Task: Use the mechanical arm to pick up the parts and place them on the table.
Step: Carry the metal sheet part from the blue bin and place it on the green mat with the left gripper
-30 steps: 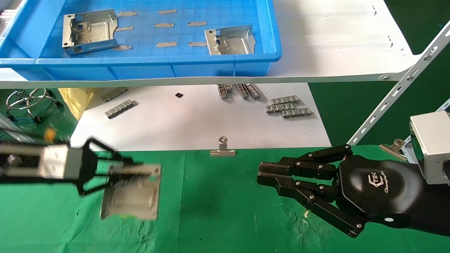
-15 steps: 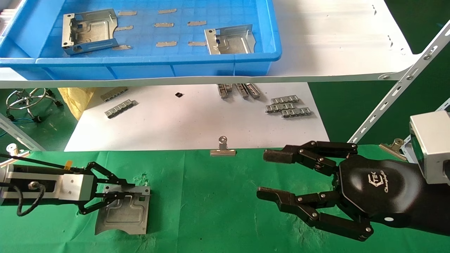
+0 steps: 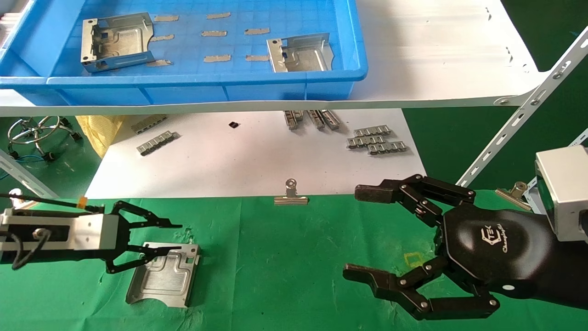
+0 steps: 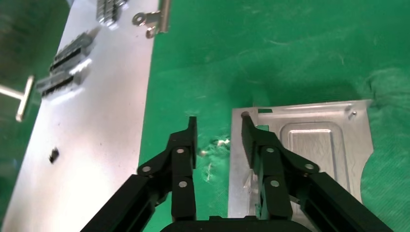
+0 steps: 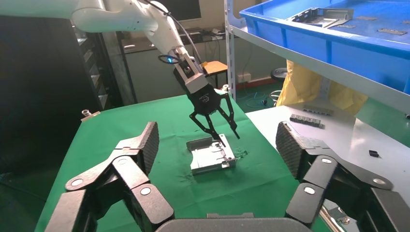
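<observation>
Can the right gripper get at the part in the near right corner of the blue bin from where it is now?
Probably yes. The right gripper is open over the green table, and that part lies uncovered in the open-topped blue bin on the white shelf; it must rise above the rim.

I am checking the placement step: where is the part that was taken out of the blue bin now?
In the head view, the part lies flat on the green table at the robot's left, under the open left end effector, which straddles its far edge.

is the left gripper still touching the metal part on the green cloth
Cannot tell. In the left wrist view the left gripper is open, one finger overlapping the part's wall edge; no view shows contact or gap plainly.
</observation>
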